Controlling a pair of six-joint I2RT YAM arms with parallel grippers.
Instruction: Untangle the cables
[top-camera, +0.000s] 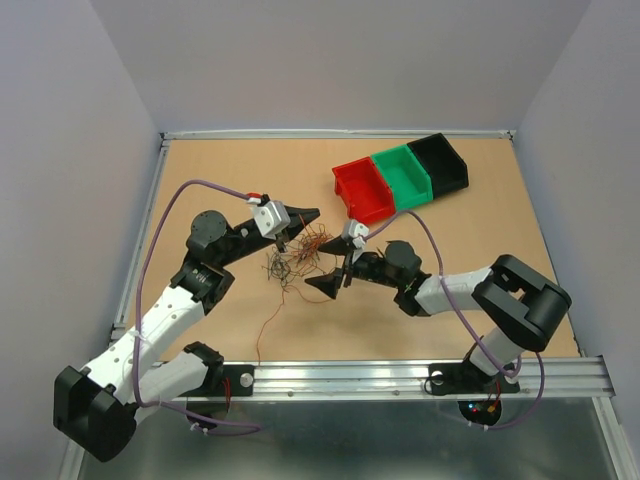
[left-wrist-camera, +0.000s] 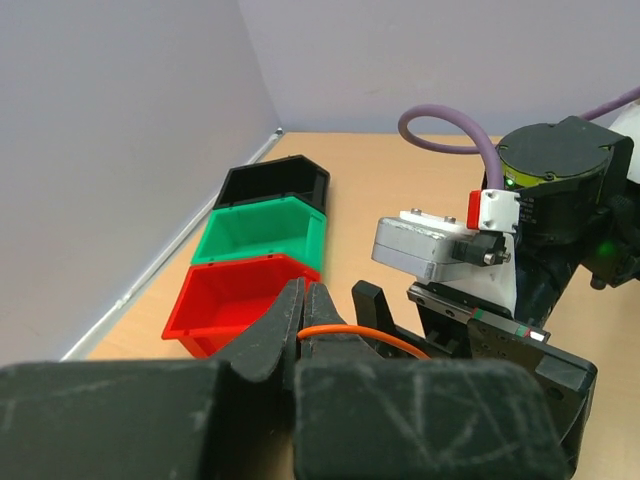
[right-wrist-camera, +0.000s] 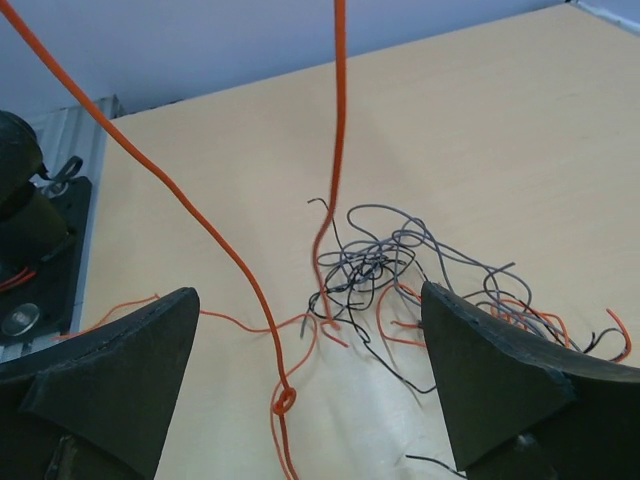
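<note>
Risk of dragging: the orange wire (left-wrist-camera: 350, 332) pinched in the left gripper (left-wrist-camera: 300, 297) appears to run down in two strands to the heap of cables (right-wrist-camera: 400, 260). One strand carries a small loop (right-wrist-camera: 284, 401) low down. An upward pull would probably tighten that loop into a knot, or lift the whole heap rather than free one wire. So fine a wire could also slip from the pinch. The right gripper (right-wrist-camera: 308, 300) could trap only the hanging orange wire if it closed now. The left arm reaches in from the left, its jaws closed tight on the orange wire above the heap. The right arm lies low and folded, its jaws spread wide and holding nothing, aimed at the heap. The cables rest mid-table (top-camera: 220, 170), between both grippers, near the red bin (top-camera: 365, 190).
</note>
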